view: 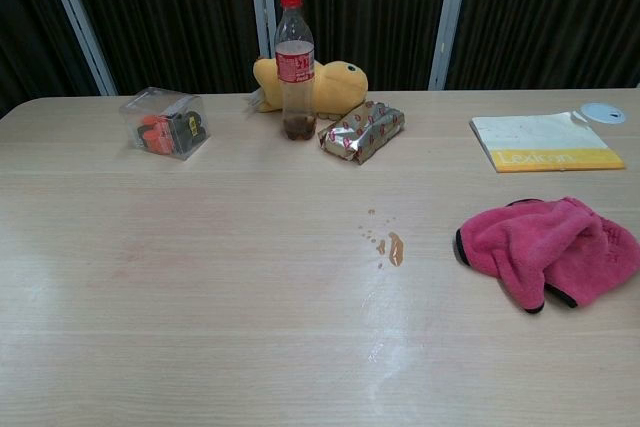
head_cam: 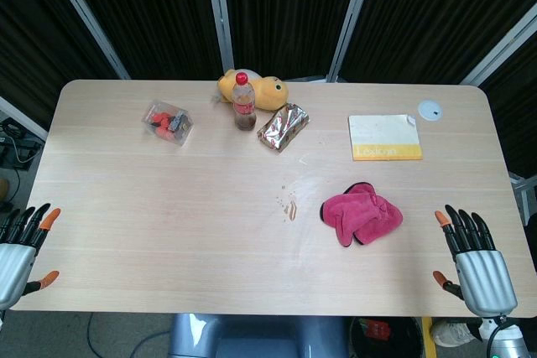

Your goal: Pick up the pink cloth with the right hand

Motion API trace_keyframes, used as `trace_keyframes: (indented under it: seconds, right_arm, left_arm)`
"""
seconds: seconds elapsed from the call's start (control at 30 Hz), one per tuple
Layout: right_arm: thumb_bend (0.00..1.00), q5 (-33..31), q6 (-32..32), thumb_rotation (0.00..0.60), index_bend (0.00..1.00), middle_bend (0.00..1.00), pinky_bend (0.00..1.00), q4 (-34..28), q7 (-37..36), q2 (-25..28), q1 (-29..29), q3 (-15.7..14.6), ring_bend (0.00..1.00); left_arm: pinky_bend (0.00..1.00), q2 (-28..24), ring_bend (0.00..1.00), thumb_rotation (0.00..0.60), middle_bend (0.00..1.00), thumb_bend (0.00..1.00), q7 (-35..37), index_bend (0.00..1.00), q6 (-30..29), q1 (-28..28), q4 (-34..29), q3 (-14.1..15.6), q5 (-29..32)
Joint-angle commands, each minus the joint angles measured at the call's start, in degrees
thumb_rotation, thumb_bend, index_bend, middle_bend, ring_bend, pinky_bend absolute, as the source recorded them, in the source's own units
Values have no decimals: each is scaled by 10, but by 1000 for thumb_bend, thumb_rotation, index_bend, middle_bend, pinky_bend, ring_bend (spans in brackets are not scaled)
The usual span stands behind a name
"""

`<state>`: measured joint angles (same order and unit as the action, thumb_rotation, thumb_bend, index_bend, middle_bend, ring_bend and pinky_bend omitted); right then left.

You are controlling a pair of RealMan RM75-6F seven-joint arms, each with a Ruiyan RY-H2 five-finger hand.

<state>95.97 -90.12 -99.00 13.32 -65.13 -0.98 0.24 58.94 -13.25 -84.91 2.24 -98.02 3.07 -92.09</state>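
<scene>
on the table (head_cam: 168,224): pink cloth (head_cam: 361,214) lies bunched at the right, untouched.
right hand (head_cam: 474,262) hangs above the table edge near it, fingers spread, empty; left hand (head_cam: 18,249) likewise at far left.

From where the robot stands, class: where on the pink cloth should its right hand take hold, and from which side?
Probably the raised bunched folds on the pink cloth, nearest the right hand. Come from above on that side; the crumpled heap gives fingers something to pinch.
</scene>
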Motion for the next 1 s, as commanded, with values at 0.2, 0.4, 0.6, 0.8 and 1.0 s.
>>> trace_keyframes:
  seconds: [0.2, 0.4, 0.6, 0.8, 1.0]
  right_arm:
    - [0, -4, 3, 600, 0, 0, 59, -3, -1, 1, 1, 0, 0]
    - [0, -9, 12, 600, 0, 0, 58, -8, 2, 5, -1, -2, 0]
    - [0, -9, 23, 600, 0, 0, 58, -16, 4, 5, -5, -5, 0]
    - [0, -20, 42, 600, 0, 0, 58, -28, 5, 4, -12, -5, 0]
    - [0, -50, 78, 600, 13, 0, 76, -44, 21, -1, -36, 14, 0]
  left_arm:
    - [0, -2, 0, 600, 0, 0, 0, 0, 4, 0, -4, 0, 5]
    - [0, -1, 0, 600, 0, 0, 0, 0, 5, 1, -4, 0, 6]
    - [0, -1, 0, 600, 0, 0, -2, 0, 5, 0, -5, 0, 7]
    - [0, 1, 0, 600, 0, 0, -3, 0, 5, 1, -6, 0, 4]
    - [0, 1, 0, 600, 0, 0, 2, 0, 0, -1, -4, 0, 1]
